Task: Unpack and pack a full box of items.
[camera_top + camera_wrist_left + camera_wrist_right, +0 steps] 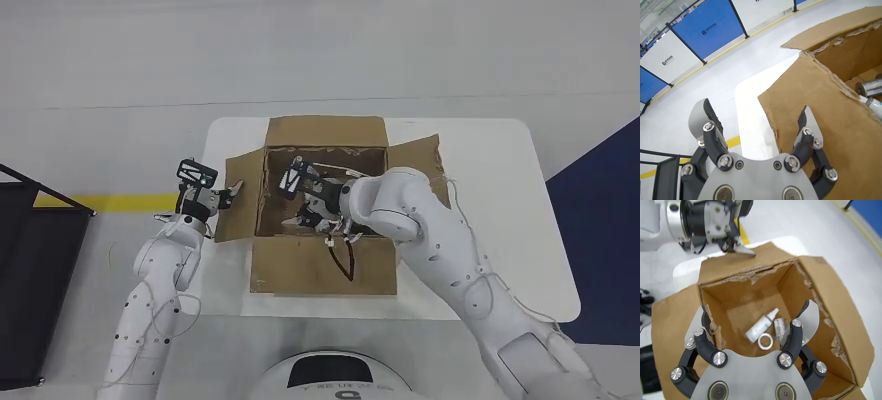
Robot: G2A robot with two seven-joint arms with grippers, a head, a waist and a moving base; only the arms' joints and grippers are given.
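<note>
Right gripper [756, 308] fills the foreground, jaws spread wide and gripping nothing, hanging over the open box [753, 294]. One finger [705, 315] sits right by the torn rim of a wall, whether touching it I can't tell. From above, that gripper [300, 195] is within the box [320, 265] opening, near the wall on the robot's left.

Down on the box floor: a white bottle [761, 326] lying flat, a white ring [765, 341] just beside its base, and a grey cylinder [779, 326] next to both (all three bunched close together).

Over to the left gripper [755, 106], jaws released too, nothing between the pads but the edge of the left flap [810, 123]. One finger [806, 121] is over the cardboard, the other [710, 111] out over the table [747, 113] edge. Past the ragged rim, the cylinder [869, 88] and bottle [872, 106] peek out.

Top view has the left gripper [228, 192] at the outer edge of that flap [240, 200], all four flaps splayed outward over the white table [500, 200].
</note>
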